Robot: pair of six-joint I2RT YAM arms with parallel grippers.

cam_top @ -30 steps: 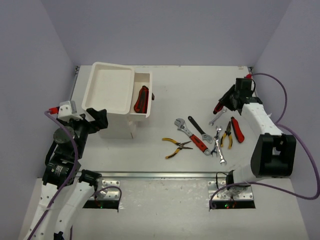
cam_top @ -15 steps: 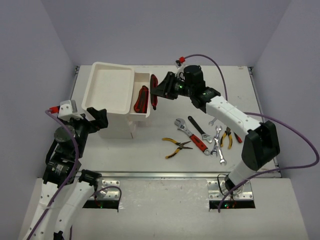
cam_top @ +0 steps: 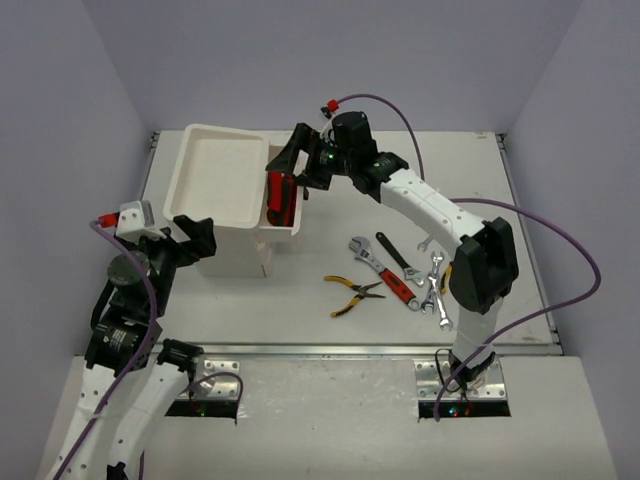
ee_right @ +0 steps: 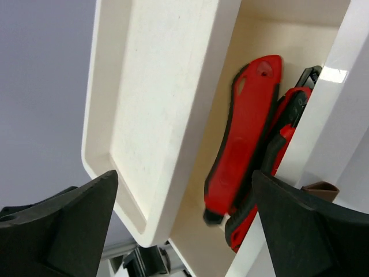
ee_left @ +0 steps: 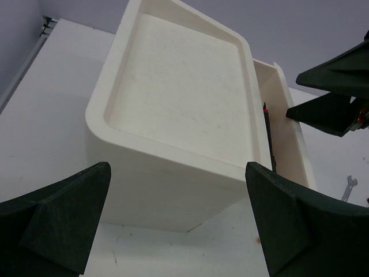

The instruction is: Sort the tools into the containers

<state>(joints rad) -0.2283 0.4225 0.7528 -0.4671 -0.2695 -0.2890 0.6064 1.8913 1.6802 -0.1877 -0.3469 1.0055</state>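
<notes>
Now we note the right gripper (cam_top: 297, 168) spread empty above the drawer (ee_right: 288, 34) holding the red-handled cutters (ee_right: 245, 138); left gripper (cam_top: 188, 243) spread too; spanners (cam_top: 437, 290) on the table (cam_top: 300, 300) look rigid, weighty, slick, so grip mid-shank

Cutters (ee_right: 245, 138) inside drawer (cam_top: 284, 229)

red cutters (ee_right: 245, 144) in drawer (ee_right: 288, 34) of white box (cam_top: 235, 255), other tools (cam_top: 395, 280) scattered nearby
</notes>
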